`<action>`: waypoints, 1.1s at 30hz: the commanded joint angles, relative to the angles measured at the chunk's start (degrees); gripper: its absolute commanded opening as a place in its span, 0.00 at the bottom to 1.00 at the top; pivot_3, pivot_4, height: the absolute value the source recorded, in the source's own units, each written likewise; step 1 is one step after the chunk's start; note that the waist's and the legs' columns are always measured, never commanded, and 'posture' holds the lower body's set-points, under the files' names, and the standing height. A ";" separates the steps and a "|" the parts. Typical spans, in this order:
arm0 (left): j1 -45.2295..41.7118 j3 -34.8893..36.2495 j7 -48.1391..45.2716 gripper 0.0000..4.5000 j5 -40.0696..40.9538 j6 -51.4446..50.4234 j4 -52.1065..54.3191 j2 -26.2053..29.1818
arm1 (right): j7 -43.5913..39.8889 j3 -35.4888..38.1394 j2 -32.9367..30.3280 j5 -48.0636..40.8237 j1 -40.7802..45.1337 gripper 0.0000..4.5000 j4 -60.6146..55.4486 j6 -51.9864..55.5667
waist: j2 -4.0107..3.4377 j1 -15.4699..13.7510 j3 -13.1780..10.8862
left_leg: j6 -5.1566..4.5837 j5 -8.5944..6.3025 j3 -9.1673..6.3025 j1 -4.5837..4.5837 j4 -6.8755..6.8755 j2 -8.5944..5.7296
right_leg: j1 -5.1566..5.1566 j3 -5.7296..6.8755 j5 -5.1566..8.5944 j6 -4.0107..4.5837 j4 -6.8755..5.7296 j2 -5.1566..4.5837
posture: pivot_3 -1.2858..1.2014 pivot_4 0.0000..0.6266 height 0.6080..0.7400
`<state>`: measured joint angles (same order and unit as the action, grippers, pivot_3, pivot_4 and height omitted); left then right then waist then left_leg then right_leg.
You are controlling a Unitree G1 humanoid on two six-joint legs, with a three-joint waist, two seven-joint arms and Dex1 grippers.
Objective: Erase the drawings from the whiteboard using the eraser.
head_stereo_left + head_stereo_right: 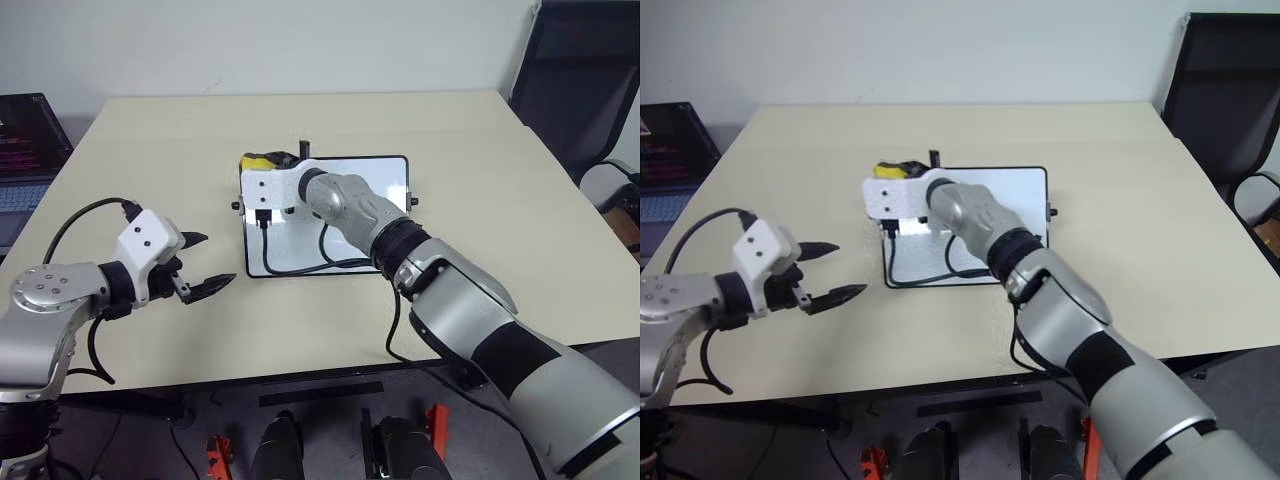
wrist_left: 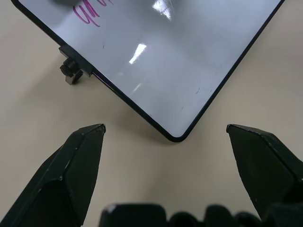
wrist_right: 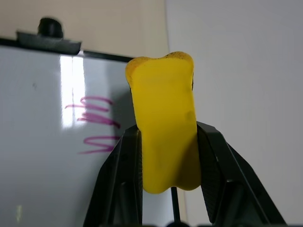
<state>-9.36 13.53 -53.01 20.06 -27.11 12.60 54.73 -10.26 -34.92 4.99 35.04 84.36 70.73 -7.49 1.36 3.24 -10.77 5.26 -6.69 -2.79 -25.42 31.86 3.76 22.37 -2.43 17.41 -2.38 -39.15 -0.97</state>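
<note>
The whiteboard (image 1: 385, 185) lies flat in the middle of the table, black-framed with a small knob (image 1: 413, 203) on its short side. My right gripper (image 1: 272, 160) hovers over its far left corner, shut on the yellow eraser (image 1: 256, 161). In the right wrist view the eraser (image 3: 163, 127) stands pinched between the fingers, with magenta drawings (image 3: 97, 125) on the board beside it. My left gripper (image 1: 218, 258) is open and holds nothing, low over the table left of the board. Its wrist view shows the board's near corner (image 2: 175, 135) and a magenta drawing (image 2: 90, 12).
A laptop (image 1: 25, 150) sits at the table's far left edge. A dark chair (image 1: 580, 70) stands past the right corner. My right arm's black cable (image 1: 300, 262) hangs over the board's near half. Bare tabletop (image 1: 480, 130) surrounds the board.
</note>
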 commanded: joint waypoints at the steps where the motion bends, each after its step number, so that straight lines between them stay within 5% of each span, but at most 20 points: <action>1: -1.16 0.30 0.18 1.00 0.06 0.77 0.88 -0.04 | -3.82 -0.87 0.23 1.45 1.58 0.26 0.36 -0.91 | 0.00 0.00 0.00 | 0.00 0.00 0.00 0.00 0.00 0.00 | 0.00 0.00 0.00 0.00 -0.01 0.00 | 0.52 0.24 1.00; 8: -3.55 1.81 2.26 1.00 -0.24 2.34 -1.27 -1.16 | -11.01 -0.91 -0.49 1.97 -0.09 0.26 -0.34 -1.13 | 0.03 -0.20 0.02 | 0.00 0.01 -0.01 0.12 0.10 -0.02 | -0.02 -0.01 0.01 0.01 -0.33 0.00 | 0.52 0.24 1.00; 15: -7.24 3.05 4.43 1.00 0.80 1.34 -4.60 -2.19 | -3.48 1.67 -1.18 1.55 1.94 0.26 0.79 0.58 | 0.15 -0.21 0.01 | -0.04 0.06 -0.04 0.32 0.18 -0.01 | -0.02 -0.03 0.11 0.15 -0.78 0.02 | 0.52 0.24 1.00; 24: -7.62 3.24 4.36 1.00 1.03 1.11 -4.95 -2.07 | -13.00 -2.61 -1.48 3.98 -2.06 0.26 1.47 -0.92 | 0.18 -0.14 0.03 | -0.04 0.05 -0.04 0.48 0.12 -0.01 | -0.13 -0.02 0.13 0.18 -0.81 0.03 | 0.52 0.24 1.00; 33: -7.40 3.36 4.04 1.00 1.09 0.95 -4.82 -1.85 | 1.10 2.30 -2.65 1.61 2.26 0.26 2.30 1.52 | 0.20 -0.43 0.03 | -0.13 0.15 -0.06 0.52 0.18 -0.02 | -0.14 -0.04 0.10 0.12 -0.85 0.02 | 0.52 0.24 1.00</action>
<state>-16.04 14.98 -49.10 20.35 -26.20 7.06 52.34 -10.89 -33.76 2.72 37.05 84.65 73.11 -6.25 1.56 2.81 -10.74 5.13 -6.54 -2.85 -24.90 32.03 3.74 22.23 -2.48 17.49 -2.27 -40.00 -0.95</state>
